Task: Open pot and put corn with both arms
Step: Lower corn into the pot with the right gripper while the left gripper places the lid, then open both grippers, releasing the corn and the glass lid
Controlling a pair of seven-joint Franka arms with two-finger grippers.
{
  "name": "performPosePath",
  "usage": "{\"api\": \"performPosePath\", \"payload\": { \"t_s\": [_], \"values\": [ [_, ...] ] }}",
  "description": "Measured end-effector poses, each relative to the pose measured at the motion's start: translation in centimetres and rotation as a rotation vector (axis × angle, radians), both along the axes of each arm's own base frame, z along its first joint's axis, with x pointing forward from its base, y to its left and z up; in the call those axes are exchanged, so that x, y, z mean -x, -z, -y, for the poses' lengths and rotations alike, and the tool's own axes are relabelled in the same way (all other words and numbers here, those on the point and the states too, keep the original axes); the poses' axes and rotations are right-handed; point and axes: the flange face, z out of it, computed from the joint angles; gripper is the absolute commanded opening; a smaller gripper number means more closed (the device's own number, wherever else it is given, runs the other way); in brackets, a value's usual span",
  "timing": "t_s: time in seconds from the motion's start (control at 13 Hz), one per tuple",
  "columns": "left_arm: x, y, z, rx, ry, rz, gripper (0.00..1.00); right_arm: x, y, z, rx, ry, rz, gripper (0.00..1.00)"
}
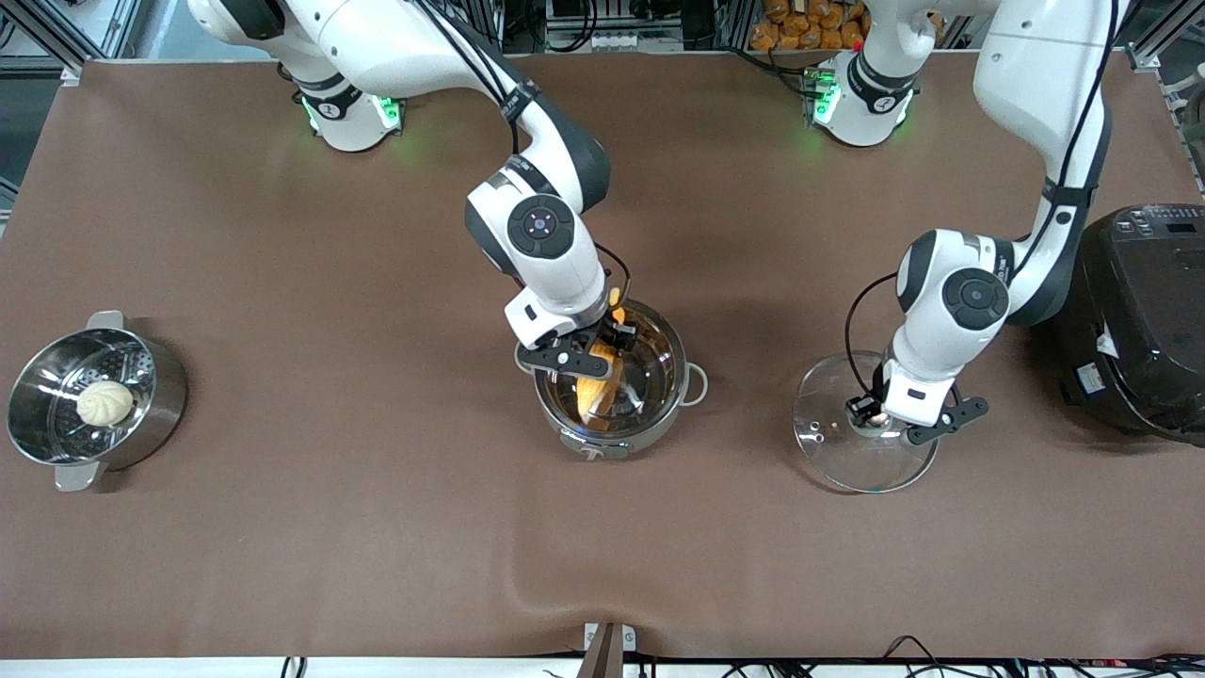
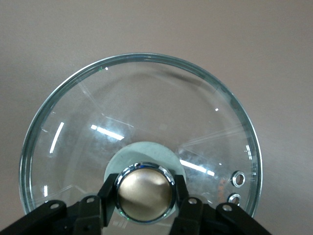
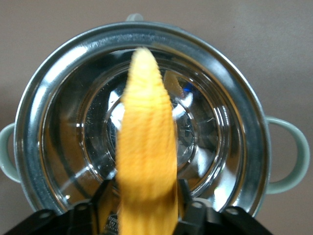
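The shiny steel pot (image 1: 659,414) stands open at the table's middle; its rim fills the right wrist view (image 3: 234,88). My right gripper (image 1: 602,344) is over the pot, opening to let go of the yellow-orange corn (image 1: 600,381), which hangs tilted with its tapered tip down inside the pot. In the right wrist view the corn (image 3: 146,137) sits between my right gripper's (image 3: 146,205) fingers. My left gripper (image 1: 880,419) is shut on the knob (image 2: 145,191) of the glass lid (image 1: 838,452), which is held just above the table beside the pot, toward the left arm's end. The lid (image 2: 146,107) fills the left wrist view.
A steel steamer pot (image 1: 155,395) holding a pale bun (image 1: 104,402) stands at the right arm's end of the table. A large black rice cooker (image 1: 1139,320) stands at the left arm's end, close to the left arm's elbow.
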Motion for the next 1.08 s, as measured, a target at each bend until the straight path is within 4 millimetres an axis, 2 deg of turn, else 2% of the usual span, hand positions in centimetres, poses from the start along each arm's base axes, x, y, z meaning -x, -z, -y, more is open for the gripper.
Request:
{"api": "performPosePath", "payload": {
  "t_s": [0.15, 0.31, 0.46, 0.54, 0.69, 0.92, 1.08],
  "values": [
    [-0.1, 0.9, -0.4, -0.001, 0.002, 0.003, 1.0, -0.1, -0.1, -0.1, 0.0, 0.001, -0.001, 1.0],
    [-0.4, 0.2, -0.3, 0.001, 0.004, 0.017, 1.0, -0.5, -1.6, 0.2, 0.02, 0.001, -0.021, 1.0],
    [-1.1, -2.0, -0.3, 0.006, 0.005, 0.056, 1.0, -1.7, -4.2, 1.4, 0.042, -0.014, -0.036, 1.0],
    [-1.4, -4.1, -0.5, 0.005, 0.012, 0.078, 1.0, -2.9, -5.9, 2.7, 0.036, -0.02, -0.019, 1.0],
    [-1.4, -9.1, -0.9, -0.021, 0.053, 0.075, 1.0, -5.6, -9.9, 7.3, 0.031, -0.026, 0.008, 1.0],
    [0.0, -17.0, -1.7, -0.065, 0.114, 0.033, 1.0, -8.9, -15.9, 18.4, 0.06, -0.081, -0.015, 1.0],
    [1.3, -21.4, -2.0, -0.087, 0.147, 0.0, 1.0, -10.4, -18.8, 25.5, 0.062, -0.084, -0.008, 1.0]
  ]
}}
